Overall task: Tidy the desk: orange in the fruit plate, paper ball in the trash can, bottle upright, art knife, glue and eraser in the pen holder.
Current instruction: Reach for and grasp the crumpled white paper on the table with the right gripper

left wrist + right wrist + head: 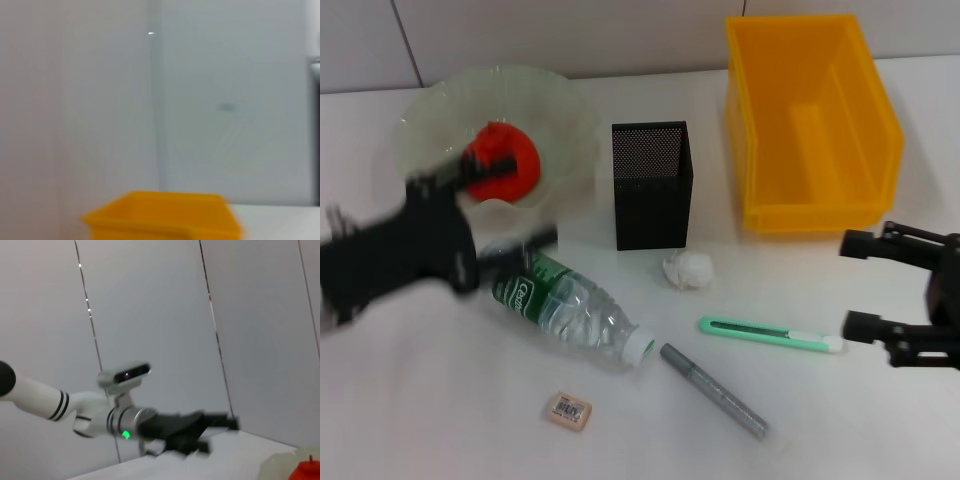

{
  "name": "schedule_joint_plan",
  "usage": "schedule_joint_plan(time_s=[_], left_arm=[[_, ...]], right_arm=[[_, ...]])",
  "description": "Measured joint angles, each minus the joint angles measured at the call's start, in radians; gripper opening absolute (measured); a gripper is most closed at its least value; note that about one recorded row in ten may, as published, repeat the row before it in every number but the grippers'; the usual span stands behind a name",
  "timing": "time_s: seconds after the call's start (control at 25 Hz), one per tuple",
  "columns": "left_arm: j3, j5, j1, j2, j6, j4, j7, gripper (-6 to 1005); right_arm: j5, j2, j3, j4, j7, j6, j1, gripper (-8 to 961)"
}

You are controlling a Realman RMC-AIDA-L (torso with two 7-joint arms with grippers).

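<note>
Hovering at the left, the left gripper (510, 205) is holding its fingers spread beside the orange (500, 160), which is sitting in the fruit plate (560, 110). The bottle (575, 308) is lying flat; the eraser (569, 410), pen holder (652, 185), paper ball (687, 268), glue (713, 390) and knife (770, 335) are following. The right gripper (858, 285) is waiting, fingers apart, below the bin (810, 125).

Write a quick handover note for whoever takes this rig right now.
Left gripper: open, empty, by the plate.
Right gripper: open, empty, at the table's right edge, near the knife.
Done: orange in plate.
Left: bottle lying on its side; paper ball on the table, goes in the yellow bin; knife, glue and eraser go in the black holder.
</note>
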Motion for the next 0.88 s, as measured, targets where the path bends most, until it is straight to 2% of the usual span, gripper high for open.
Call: schedule_joint_plan(time_s=[0.04, 0.12, 0.2, 0.24, 0.28, 0.32, 0.4, 0.44, 0.48, 0.6, 0.64, 0.68, 0.8, 0.84, 0.88], left_arm=[[0.047, 0.001, 0.055, 0.000, 0.031, 0.013, 0.002, 799], [0.066, 0.002, 0.076, 0.002, 0.035, 0.012, -0.002, 868], [0.083, 0.003, 0.105, 0.006, 0.030, 0.002, -0.007, 865], [0.086, 0.004, 0.125, 0.007, 0.023, -0.004, -0.009, 864], [0.086, 0.004, 0.125, 0.007, 0.023, -0.004, -0.009, 863], [0.087, 0.004, 0.133, 0.008, 0.020, -0.005, -0.009, 861], [0.089, 0.010, 0.140, 0.009, 0.013, -0.005, -0.010, 860], [0.087, 0.025, 0.141, 0.011, 0.005, -0.005, -0.013, 860], [0.087, 0.025, 0.141, 0.011, 0.005, -0.005, -0.013, 860], [0.083, 0.052, 0.143, 0.012, -0.012, -0.005, -0.019, 860], [0.083, 0.057, 0.147, 0.013, -0.016, -0.005, -0.019, 860], [0.083, 0.057, 0.147, 0.013, -0.016, -0.005, -0.019, 860], [0.085, 0.057, 0.158, 0.014, -0.016, -0.005, -0.019, 860], [0.085, 0.058, 0.167, 0.017, -0.016, -0.003, -0.019, 859], [0.085, 0.058, 0.167, 0.017, -0.016, -0.003, -0.019, 859]], right_arm=[[0.008, 0.001, 0.006, -0.067, 0.060, -0.035, -0.008, 775], [0.009, 0.001, 0.007, -0.100, 0.090, -0.049, -0.010, 774], [0.011, 0.001, 0.003, -0.196, 0.184, -0.071, -0.009, 773], [0.011, 0.001, -0.020, -0.320, 0.314, -0.085, 0.003, 773], [0.011, 0.001, -0.020, -0.320, 0.314, -0.085, 0.003, 772], [0.009, 0.001, -0.037, -0.381, 0.386, -0.090, 0.009, 772], [-0.003, -0.003, -0.099, -0.538, 0.552, -0.098, 0.028, 771], [-0.038, -0.008, -0.183, -0.695, 0.703, -0.104, 0.045, 771], [-0.038, -0.008, -0.183, -0.695, 0.703, -0.104, 0.045, 770], [-0.132, -0.009, -0.316, -0.889, 0.879, -0.106, 0.087, 769], [-0.193, -0.009, -0.409, -0.967, 0.995, -0.109, 0.132, 769], [-0.193, -0.009, -0.409, -0.967, 0.995, -0.109, 0.132, 768], [-0.244, -0.019, -0.531, -1.005, 1.121, -0.114, 0.199, 767], [-0.256, -0.030, -0.599, -1.004, 1.179, -0.118, 0.239, 766], [-0.256, -0.030, -0.599, -1.004, 1.179, -0.118, 0.239, 766]])
